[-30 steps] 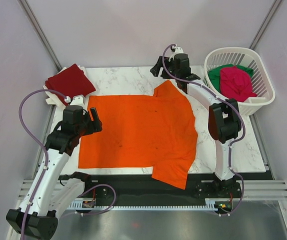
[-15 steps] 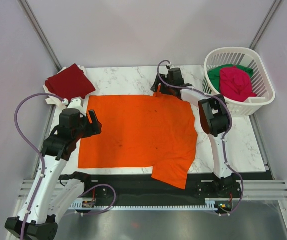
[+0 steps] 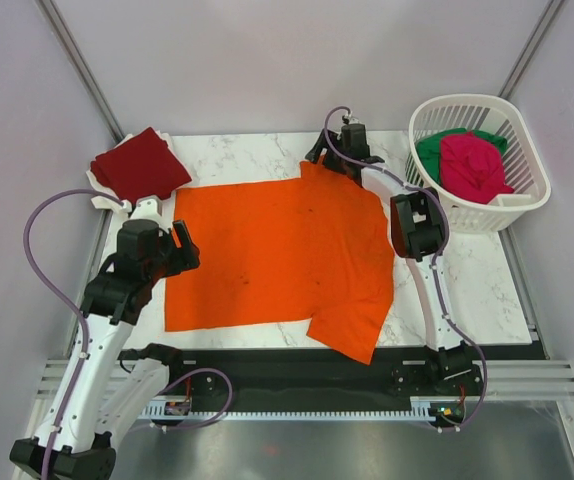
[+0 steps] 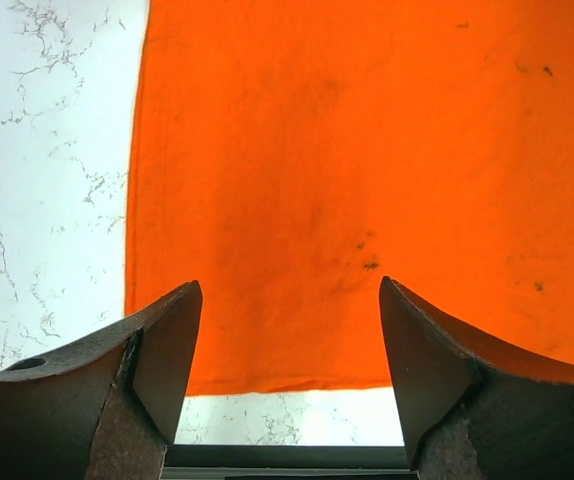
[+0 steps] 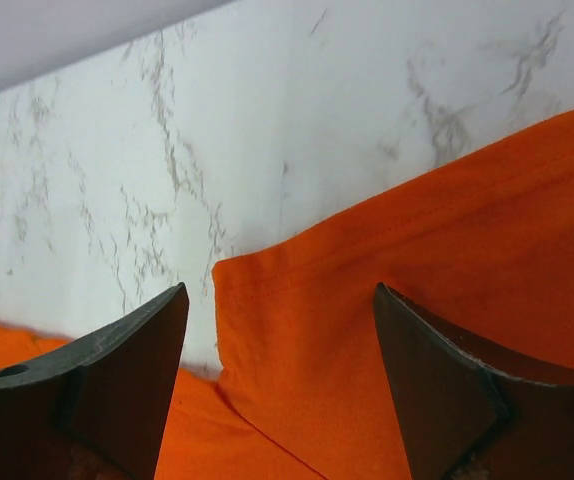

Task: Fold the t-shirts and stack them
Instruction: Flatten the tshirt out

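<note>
Four shirts, only one looks done imo. Orange shirt [image 3: 277, 255] spread flat on table [image 3: 237, 150], not folded yet. Basket [image 3: 507, 212] far right holds pink shirt [image 3: 472, 165] and green shirt [image 3: 430, 155], both crumpled. Dark red shirt [image 3: 139, 165] folded, far-left corner. Left claw [image 4: 289, 300] open over orange hem, right claw [image 5: 279, 300] open at far sleeve, neither gripping. So three to go.

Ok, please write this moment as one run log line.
orange t-shirt spread flat | left gripper open above hem | right gripper open at far sleeve | dark red t-shirt folded
</note>
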{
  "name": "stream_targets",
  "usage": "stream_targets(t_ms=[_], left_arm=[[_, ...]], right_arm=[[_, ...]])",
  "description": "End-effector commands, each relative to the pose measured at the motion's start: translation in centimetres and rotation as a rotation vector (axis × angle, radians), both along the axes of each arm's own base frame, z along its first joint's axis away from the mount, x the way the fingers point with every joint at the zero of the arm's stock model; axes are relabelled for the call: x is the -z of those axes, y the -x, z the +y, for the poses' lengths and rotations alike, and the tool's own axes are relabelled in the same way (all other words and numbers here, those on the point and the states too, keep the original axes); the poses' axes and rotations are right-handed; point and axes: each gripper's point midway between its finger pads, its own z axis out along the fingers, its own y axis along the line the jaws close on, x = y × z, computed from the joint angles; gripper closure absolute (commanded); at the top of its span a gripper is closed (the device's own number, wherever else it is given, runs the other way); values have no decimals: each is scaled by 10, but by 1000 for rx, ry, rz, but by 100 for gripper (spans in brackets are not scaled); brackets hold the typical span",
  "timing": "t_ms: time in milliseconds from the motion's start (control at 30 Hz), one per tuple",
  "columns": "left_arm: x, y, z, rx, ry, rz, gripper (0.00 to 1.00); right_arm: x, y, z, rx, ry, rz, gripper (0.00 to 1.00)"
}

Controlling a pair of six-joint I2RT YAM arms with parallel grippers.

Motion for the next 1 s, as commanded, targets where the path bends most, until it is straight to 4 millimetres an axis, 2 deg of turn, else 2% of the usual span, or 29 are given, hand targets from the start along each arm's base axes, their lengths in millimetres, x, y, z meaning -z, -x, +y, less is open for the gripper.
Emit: stream_targets(t_ms=[0, 67, 100, 133, 200, 267, 300, 467, 500, 533, 567, 600, 633, 667, 767, 800, 867, 900, 933, 967], left_arm=[[-3, -2, 5, -47, 11, -21, 21], [-3, -2, 6, -55, 10, -20, 21], [-2, -2, 6, -55, 10, -17, 21], [-1, -3, 7, -57, 8, -11, 21], [1, -3, 6, -57, 6, -5, 21], [3, -4, 7, -61, 3, 8, 22], [4, -5, 7, -61, 3, 10, 22], [5, -5, 8, -67, 0, 13, 22], [3, -5, 8, -70, 1, 7, 22], [4, -5, 8, -67, 2, 9, 22], [3, -5, 7, -65, 4, 8, 22], [3, -4, 7, -65, 5, 8, 22], [3, -5, 7, -64, 5, 8, 22], [3, -5, 8, -67, 5, 9, 22], [3, -8, 9, -86, -2, 18, 22], [5, -10, 8, -103, 21, 28, 22], [19, -13, 1, -115, 57, 88, 21], [29, -14, -4, -125, 84, 129, 20], [42, -11, -6, -131, 95, 187, 18], [66, -11, -15, -124, 110, 300, 18]], right_arm=[[45, -12, -32, 94, -12, 103, 16], [34, -26, -35, 105, -37, 69, 16], [45, -28, -36, 101, -41, 78, 16], [33, -37, -36, 104, -54, 50, 16], [38, -42, -35, 97, -60, 38, 15], [28, -51, -32, 92, -68, -6, 14], [32, -53, -32, 91, -65, -12, 12], [9, -68, -48, 144, -44, -82, 9], [-11, -71, -48, 136, -41, -128, 7], [-12, -67, -48, 126, -34, -126, 6], [-26, -67, -44, 97, -50, -167, 5], [-67, -69, -42, 78, -61, -256, 3], [-72, -64, -41, 68, -61, -261, 3], [-107, -62, -40, 49, -73, -314, 2], [-161, -51, -32, -3, -99, -382, 2], [-204, -40, -33, -9, -115, -430, 2], [-228, -21, -34, -13, -127, -428, 2], [-282, 1, -39, -4, -139, -498, 2], [-265, 15, -39, -1, -124, -449, 2], [-277, 30, -43, 4, -116, -458, 2]])
